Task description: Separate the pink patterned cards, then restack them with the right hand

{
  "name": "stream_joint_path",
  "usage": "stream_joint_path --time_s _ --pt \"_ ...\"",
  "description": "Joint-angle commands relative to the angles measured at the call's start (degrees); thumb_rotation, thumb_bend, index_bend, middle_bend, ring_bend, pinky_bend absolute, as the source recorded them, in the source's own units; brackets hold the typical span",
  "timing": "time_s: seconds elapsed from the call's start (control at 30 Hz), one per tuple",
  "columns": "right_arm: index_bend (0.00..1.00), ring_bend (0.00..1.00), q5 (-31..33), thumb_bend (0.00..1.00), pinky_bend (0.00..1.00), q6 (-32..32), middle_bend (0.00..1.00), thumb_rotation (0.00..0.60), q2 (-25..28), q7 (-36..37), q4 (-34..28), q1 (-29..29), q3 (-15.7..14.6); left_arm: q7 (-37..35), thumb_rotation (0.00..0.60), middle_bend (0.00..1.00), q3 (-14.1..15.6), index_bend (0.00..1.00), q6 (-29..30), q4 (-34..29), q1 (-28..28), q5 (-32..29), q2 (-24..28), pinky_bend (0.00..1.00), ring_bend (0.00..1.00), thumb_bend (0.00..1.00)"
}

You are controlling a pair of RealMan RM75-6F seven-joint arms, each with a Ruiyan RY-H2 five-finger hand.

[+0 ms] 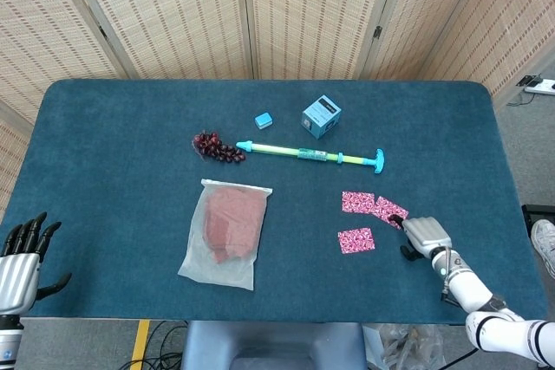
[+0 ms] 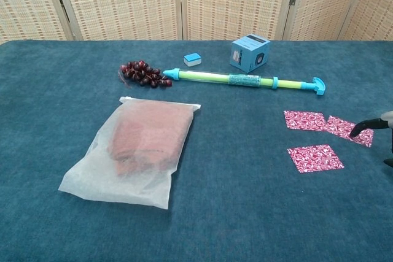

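Three pink patterned cards lie apart on the blue table. One card (image 1: 357, 202) (image 2: 304, 120) sits left, a second card (image 1: 390, 211) (image 2: 349, 130) lies just right of it, and a third card (image 1: 355, 240) (image 2: 315, 157) lies nearer the front. My right hand (image 1: 425, 236) (image 2: 376, 124) rests a dark fingertip (image 1: 397, 219) (image 2: 355, 132) on the right edge of the second card and holds nothing. Most of that hand is cut off in the chest view. My left hand (image 1: 22, 257) hangs open off the table's front left corner.
A clear bag with reddish contents (image 1: 225, 231) (image 2: 138, 150) lies left of centre. Behind the cards lie a long green and teal pump (image 1: 310, 154) (image 2: 245, 80), a blue box (image 1: 320, 116) (image 2: 250, 53), a small blue block (image 1: 264, 120) and dark grapes (image 1: 217, 146) (image 2: 140, 73).
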Motion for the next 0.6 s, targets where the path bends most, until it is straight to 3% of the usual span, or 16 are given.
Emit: stream_joint_path --time_s 0.03,0.2,0.33,0.47,0.6 --pt "0.13 1.0 0.73 0.51 1.0 0.16 0.96 0.6 0.45 -0.32 0.39 -0.1 0.01 0.02 0.6 0.03 -0.08 0.16 0.15 0.0 0.08 -0.09 0.08 0.09 0.02 0.23" --pt "0.13 1.0 0.53 0.51 1.0 1.47 0.95 0.6 1.26 0.43 0.1 -0.53 1.08 0.09 0.6 0.03 -0.09 0.16 0.28 -0.1 0.15 -0.03 0.1 0.09 0.02 0.23" --pt "0.13 1.0 -5.04 0.5 1.0 5.46 0.93 0.6 1.72 5.85 -1.87 -2.51 3.91 0.12 0.6 0.03 -0.24 0.16 0.24 -0.22 -0.01 0.09 0.18 0.09 0.02 0.23" --pt "0.13 1.0 -8.33 0.39 1.0 8.79 0.92 0.6 0.92 8.92 -1.92 -3.36 6.52 0.13 0.6 0.03 -0.4 0.16 0.21 -0.48 -0.32 0.51 0.33 0.09 0.02 0.23" --pt "0.14 1.0 -5.53 0.3 1.0 8.65 0.9 0.6 -0.74 8.27 -1.79 -2.35 8.93 0.01 0.6 0.03 -0.4 0.16 0.36 -0.79 -0.43 0.97 0.34 0.09 0.02 0.23"
